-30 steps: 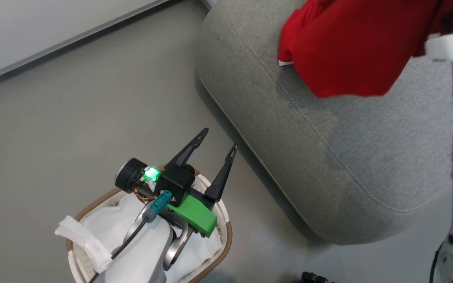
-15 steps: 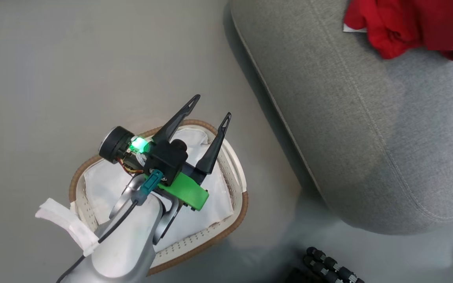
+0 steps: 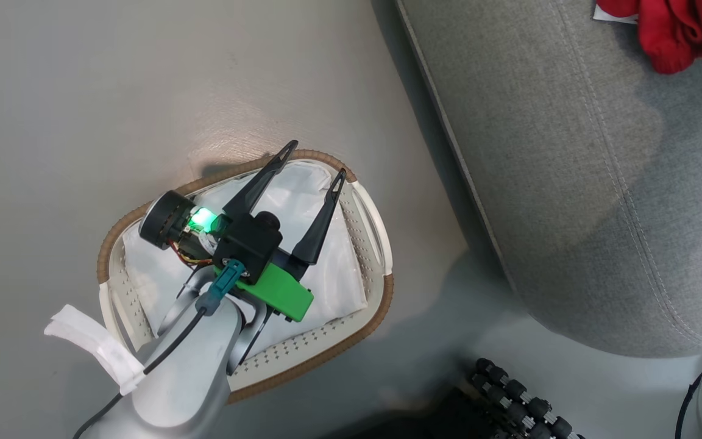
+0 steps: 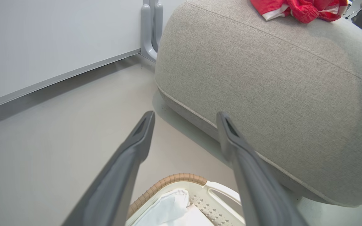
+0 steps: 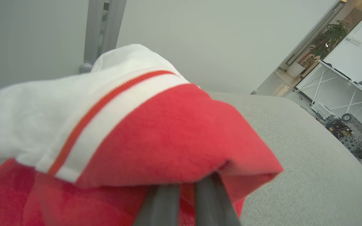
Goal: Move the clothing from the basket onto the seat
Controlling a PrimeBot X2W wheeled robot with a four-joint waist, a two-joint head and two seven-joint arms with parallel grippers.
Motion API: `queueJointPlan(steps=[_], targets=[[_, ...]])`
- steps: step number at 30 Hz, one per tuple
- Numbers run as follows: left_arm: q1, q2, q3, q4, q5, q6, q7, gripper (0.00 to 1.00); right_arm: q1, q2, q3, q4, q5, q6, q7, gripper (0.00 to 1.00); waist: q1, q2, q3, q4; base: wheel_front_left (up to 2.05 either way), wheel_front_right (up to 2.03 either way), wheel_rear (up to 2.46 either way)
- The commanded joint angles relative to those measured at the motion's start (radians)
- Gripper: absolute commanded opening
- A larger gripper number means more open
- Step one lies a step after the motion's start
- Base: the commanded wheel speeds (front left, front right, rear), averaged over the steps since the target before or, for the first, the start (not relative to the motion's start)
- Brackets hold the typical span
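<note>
Evidently the placing step is in hand: the clothing [image 3: 674, 30] is laid on the seat [image 3: 570, 183] at one o'clock, a fold pinched by the closed right pincer [image 5: 187, 201]. The left pincer [image 3: 317, 158] is held wide over the basket [image 3: 387, 292] at seven o'clock; release is judged due next.

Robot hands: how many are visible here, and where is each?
2. The left hand hangs open above the basket; the right hand is shut on the red clothing over the seat.

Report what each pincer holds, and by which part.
Left pincer: open, nothing held. Right pincer: shut on the soft red garment with white striped panel, pinching a red fold.
</note>
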Motion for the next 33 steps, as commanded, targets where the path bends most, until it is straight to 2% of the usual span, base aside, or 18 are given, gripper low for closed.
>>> queueJointPlan(steps=[1, 3, 4, 5, 16, 22, 33], targets=[[-0.008, 0.011, 0.001, 0.004, 0.009, 0.004, -0.003, 1.00, 0.022, 0.005, -0.005, -0.007, -0.008, -0.001, 0.000, 0.18, -0.0002, 0.0000, -0.005, -0.010, 0.00, 0.00, 0.00], [-0.006, 0.012, 0.000, 0.007, 0.006, 0.005, -0.003, 1.00, 0.036, 0.012, -0.004, -0.015, -0.010, -0.001, 0.000, 0.43, -0.0002, 0.0000, -0.013, -0.015, 0.00, 0.00, 0.00], [-0.005, 0.013, 0.000, 0.008, 0.004, 0.006, -0.003, 1.00, 0.043, 0.015, -0.003, -0.019, -0.011, -0.001, 0.000, 0.58, -0.0002, 0.0000, -0.018, -0.017, 0.00, 0.00, 0.00], [-0.003, 0.012, -0.001, 0.009, 0.003, 0.007, -0.003, 1.00, 0.055, 0.017, 0.002, -0.021, -0.013, -0.001, 0.000, 0.99, -0.0002, 0.0000, -0.025, -0.019, 0.00, 0.00, 0.00], [0.028, -0.001, 0.013, 0.005, -0.022, 0.019, -0.003, 1.00, 0.206, 0.046, 0.069, -0.087, -0.019, -0.001, 0.000, 1.00, -0.0002, 0.0000, -0.112, -0.020, 0.00, 0.00, 0.00], [0.063, -0.026, 0.039, -0.004, -0.044, 0.028, -0.003, 1.00, 0.312, 0.066, 0.100, -0.121, 0.000, -0.001, 0.000, 1.00, -0.0002, 0.0000, -0.193, -0.004, 0.00, 0.00, 0.00], [0.164, -0.081, 0.122, -0.021, -0.077, 0.025, -0.003, 1.00, 0.384, 0.024, 0.161, -0.149, 0.007, -0.001, 0.000, 1.00, -0.0002, 0.0000, -0.374, 0.076, 0.00, 0.00, 0.00]])
